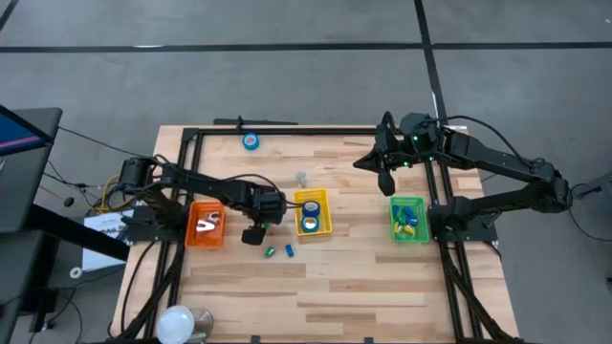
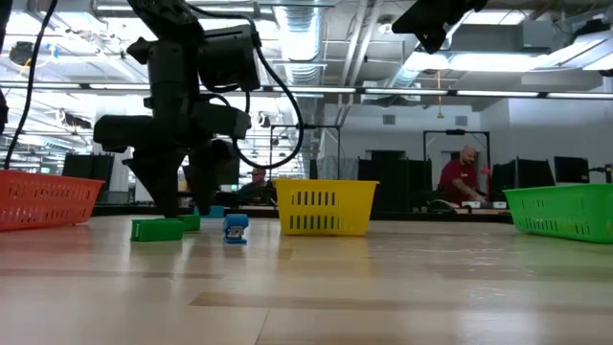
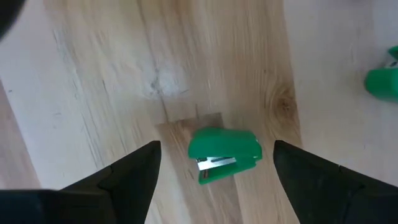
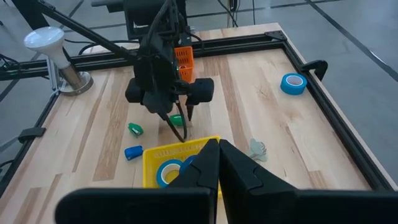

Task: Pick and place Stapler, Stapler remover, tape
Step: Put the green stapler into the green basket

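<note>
Your left gripper (image 3: 214,165) is down over the middle of the wooden table (image 1: 363,277), between the orange basket (image 1: 205,225) and the yellow basket (image 1: 313,212), with its two fingers (image 3: 127,174) spread wide apart and nothing held. Through the left wrist view you see a small green stapler (image 3: 224,152) lying on the boards right between those fingers, centred in the gap and touching neither one. A second green piece (image 3: 382,82) lies off to one side of it, only partly in that view. From above, a small green item (image 1: 270,252) and a small blue one (image 1: 289,250) lie just in front of the yellow basket, near that gripper. Blue tape rolls (image 1: 311,216) already rest inside the yellow basket, and one more tape roll (image 1: 251,141) lies alone near the table's far edge, well apart from both arms. Your right gripper (image 4: 216,163) waits raised above the far right part of the table, near the green basket (image 1: 409,219), with its fingers pressed together and empty.
</note>
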{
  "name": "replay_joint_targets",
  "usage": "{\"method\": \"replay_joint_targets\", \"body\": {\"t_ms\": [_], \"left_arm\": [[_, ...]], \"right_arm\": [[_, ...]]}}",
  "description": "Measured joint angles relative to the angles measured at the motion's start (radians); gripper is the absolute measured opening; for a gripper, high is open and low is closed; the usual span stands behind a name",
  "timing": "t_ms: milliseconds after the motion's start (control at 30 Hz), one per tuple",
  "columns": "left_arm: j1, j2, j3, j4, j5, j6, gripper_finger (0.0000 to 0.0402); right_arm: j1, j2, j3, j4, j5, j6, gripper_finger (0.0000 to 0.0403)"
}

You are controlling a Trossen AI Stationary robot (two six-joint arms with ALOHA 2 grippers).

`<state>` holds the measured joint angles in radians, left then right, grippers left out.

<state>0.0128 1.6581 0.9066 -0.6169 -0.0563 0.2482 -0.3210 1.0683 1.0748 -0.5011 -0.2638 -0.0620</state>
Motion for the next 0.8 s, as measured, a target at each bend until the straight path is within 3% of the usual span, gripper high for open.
{"method": "replay_joint_targets", "body": {"t_ms": [567, 800], "left_arm": [[0.000, 0.006, -0.045, 0.054, 0.007, 0.001, 0.0275], [0.000, 0.006, -0.047, 0.058, 0.009, 0.001, 0.0247]], "right_arm": [[0.000, 0.000, 0.000, 0.000, 0.000, 0.002, 0.0000], [0.000, 0.000, 0.000, 0.000, 0.000, 0.002, 0.0000]]}}
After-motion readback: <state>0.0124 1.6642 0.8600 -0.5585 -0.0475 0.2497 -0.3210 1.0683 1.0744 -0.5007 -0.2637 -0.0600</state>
